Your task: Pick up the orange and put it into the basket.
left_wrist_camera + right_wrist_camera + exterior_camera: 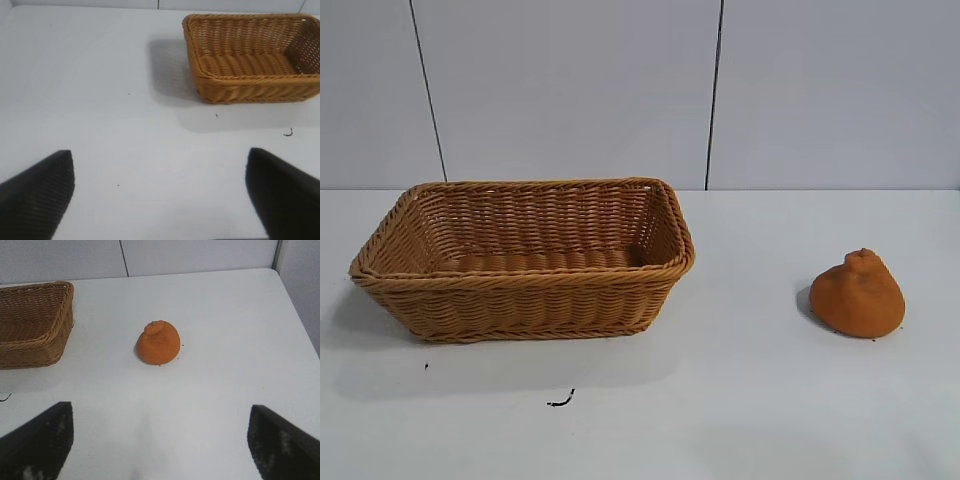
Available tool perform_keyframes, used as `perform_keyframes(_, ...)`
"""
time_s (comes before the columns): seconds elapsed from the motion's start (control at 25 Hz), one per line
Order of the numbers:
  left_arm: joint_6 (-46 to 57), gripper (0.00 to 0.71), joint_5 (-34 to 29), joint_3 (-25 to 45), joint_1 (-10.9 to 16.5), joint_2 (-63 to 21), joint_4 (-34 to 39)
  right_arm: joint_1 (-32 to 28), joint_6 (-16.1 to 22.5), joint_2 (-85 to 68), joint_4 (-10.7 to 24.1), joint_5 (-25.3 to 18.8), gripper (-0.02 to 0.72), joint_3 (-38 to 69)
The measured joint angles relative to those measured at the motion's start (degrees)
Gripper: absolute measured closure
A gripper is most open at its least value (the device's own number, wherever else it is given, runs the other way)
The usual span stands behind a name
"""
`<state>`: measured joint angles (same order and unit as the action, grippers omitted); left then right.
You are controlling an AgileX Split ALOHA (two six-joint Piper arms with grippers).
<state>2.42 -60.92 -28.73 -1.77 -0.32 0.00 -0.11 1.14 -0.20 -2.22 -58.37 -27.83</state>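
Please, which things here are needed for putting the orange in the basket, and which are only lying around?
Needed: orange, basket, right gripper open, facing the orange.
Lying around: small dark scrap on the table; left gripper open, idle.

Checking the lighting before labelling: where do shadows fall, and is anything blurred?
Exterior view: basket casts a soft shadow on the table to its front-left. Right wrist view: orange sharp, faint shadow; its fingertips blurred. Left wrist view: same blur.

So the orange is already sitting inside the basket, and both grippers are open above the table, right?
Not quite. The orange sits on the table, apart from the basket, to its right in the exterior view. Both the left gripper and right gripper are indeed open above the table.
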Motion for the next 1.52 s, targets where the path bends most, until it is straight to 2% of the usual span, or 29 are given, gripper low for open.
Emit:
perform_keyframes(0.64, 0.0, 0.044, 0.0, 0.0, 0.0, 0.0, 0.0, 0.0, 0.0, 2.1, 0.0, -0.1, 0.051, -1.4)
perform_keyframes(0.92, 0.0, 0.044, 0.0, 0.0, 0.0, 0.0, 0.0, 0.0, 0.0, 25.5, 0.6, 0.0, 0.051, -12.6)
perform_keyframes(1.36, 0.0, 0.044, 0.0, 0.0, 0.0, 0.0, 0.0, 0.0, 0.0, 71.1, -3.9, 0.4, 0.051, -34.6)
perform_keyframes(1.52, 0.0, 0.044, 0.0, 0.0, 0.0, 0.0, 0.0, 0.0, 0.0, 81.7, -5.1, 0.5, 0.051, -40.2)
